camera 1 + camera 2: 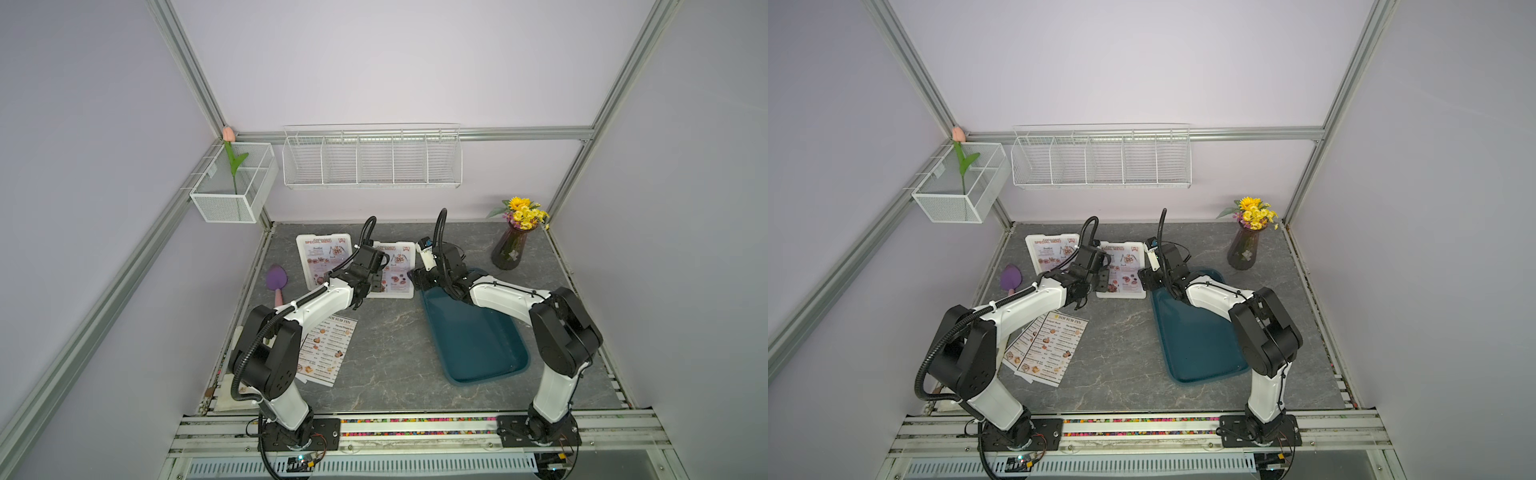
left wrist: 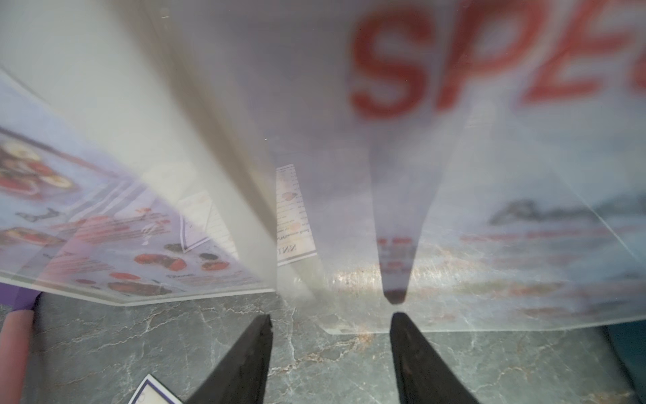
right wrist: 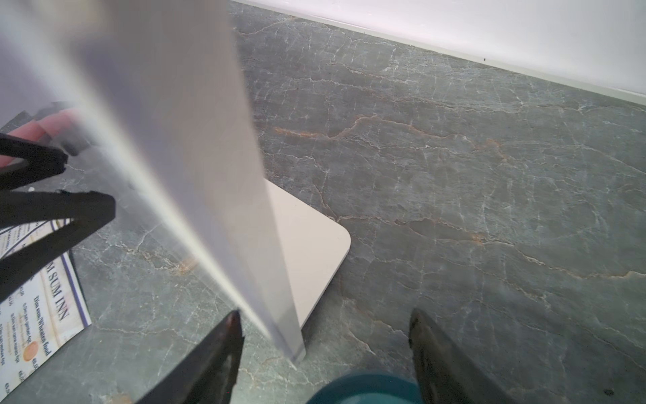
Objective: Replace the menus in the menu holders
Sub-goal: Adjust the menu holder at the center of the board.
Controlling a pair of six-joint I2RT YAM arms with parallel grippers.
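Two white menu holders stand at the back, one on the left and one nearer the middle, and each shows a red "SPECIAL MENU" sheet. Two "DIM SUM INN" menus lie overlapped at the front left. My left gripper is open at the middle holder's left side, one fingertip right at its clear front. My right gripper is open at that holder's right side. The holder's edge stands between the right gripper's fingers, unclamped.
A teal tray lies right of centre, under the right arm. A purple spatula lies at the far left. A dark vase of yellow flowers stands in the back right corner. White wire baskets hang on the walls.
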